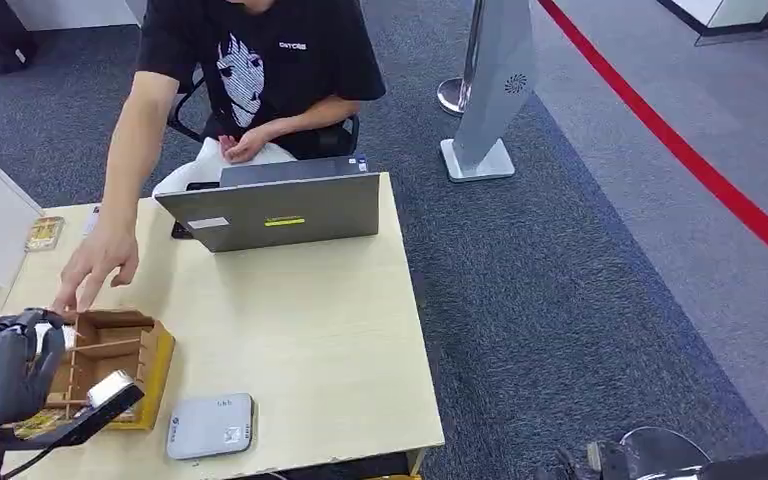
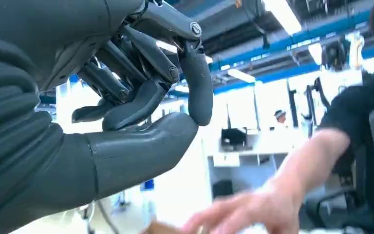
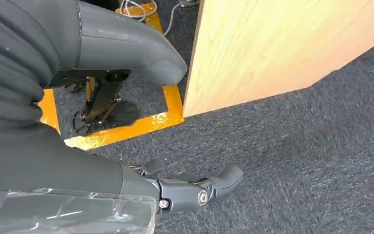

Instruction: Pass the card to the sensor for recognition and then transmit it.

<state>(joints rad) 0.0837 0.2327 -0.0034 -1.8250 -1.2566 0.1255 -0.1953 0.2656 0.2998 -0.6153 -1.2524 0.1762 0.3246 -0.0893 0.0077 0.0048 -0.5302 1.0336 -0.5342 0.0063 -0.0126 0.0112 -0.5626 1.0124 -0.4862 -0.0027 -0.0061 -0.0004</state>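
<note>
My left hand [image 1: 0, 365] hangs over the table's near left corner, beside a wooden divider box [image 1: 145, 350]. In the left wrist view its fingers [image 2: 141, 97] are curled in and the thumb tip meets a fingertip, with no card visible between them. A person's hand [image 1: 95, 265] reaches in from the far side, its fingertips close to my left hand and the box; it also appears as a blur [image 2: 253, 212] in the wrist view. The white-grey sensor pad [image 1: 210, 425] lies flat by the front edge, right of the box. My right hand [image 3: 195, 187] hangs beside the table, fingers apart, holding nothing.
A grey laptop [image 1: 275, 210] stands at the table's far edge, its back toward me, with the seated person behind it. A small stack of cards [image 1: 44, 233] lies at the far left. Right of the table [image 1: 340, 330] are grey carpet, a metal stand [image 1: 480, 150] and a red barrier belt.
</note>
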